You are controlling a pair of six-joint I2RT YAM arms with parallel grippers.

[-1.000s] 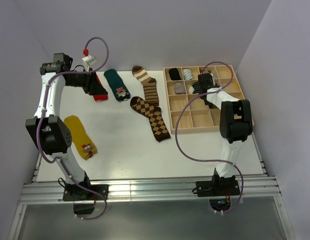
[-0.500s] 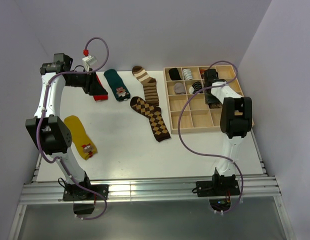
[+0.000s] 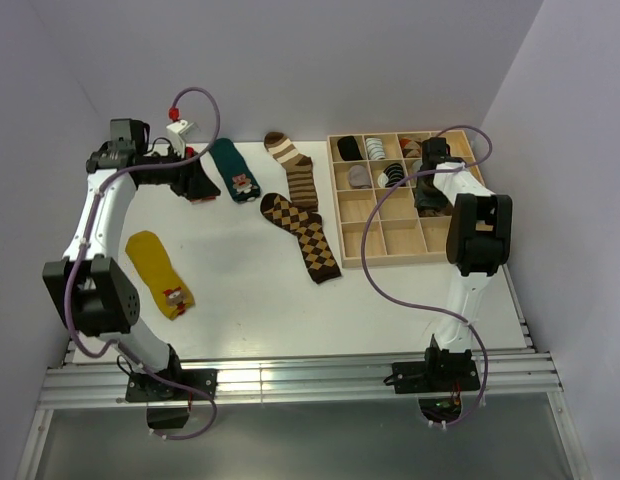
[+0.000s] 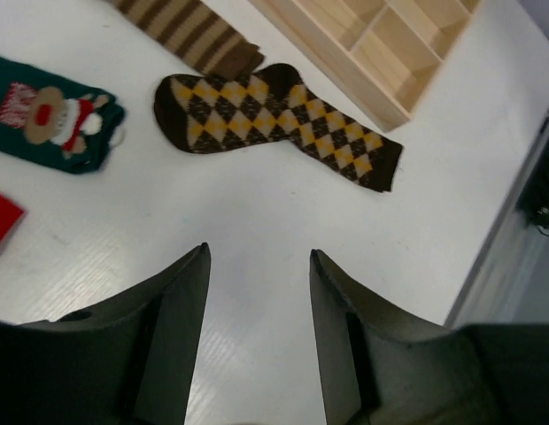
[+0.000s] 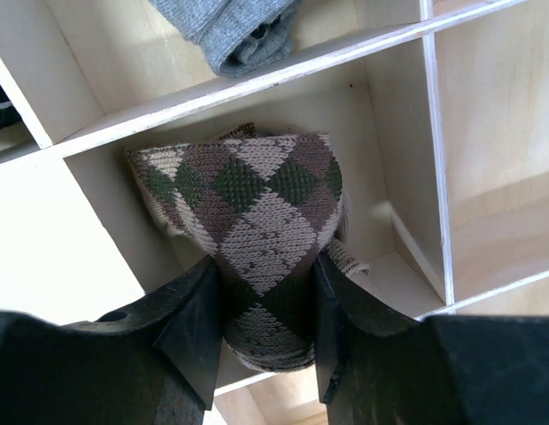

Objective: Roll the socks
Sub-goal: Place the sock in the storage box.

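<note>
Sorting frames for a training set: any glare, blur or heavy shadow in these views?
Top external: even soft light, glare only on the metal rail. Left wrist: brown argyle sock sharp, left fingers dark and soft-edged. Right wrist: rolled argyle sock crisp, right fingers in shadow.

My left gripper [image 4: 257, 257] is black, right gripper [image 5: 266, 266] black too. Surface [image 4: 257, 204] is white. Argyle sock [image 4: 274, 124]: dark brown with mustard-yellow diamonds. Striped sock [image 4: 186, 31]: brown and cream bands. Teal sock [image 4: 53, 119]: dark teal, cartoon figure in red, white, tan. Red sock [image 4: 2, 217]: plain red. Mustard sock [image 3: 160, 272]: yellow, small red-brown print. Rolled sock [image 5: 257, 212]: diamonds in dark green, brown, beige. Grey sock [image 5: 235, 27]: plain grey. Tray [image 5: 496, 97]: pale wood.
</note>
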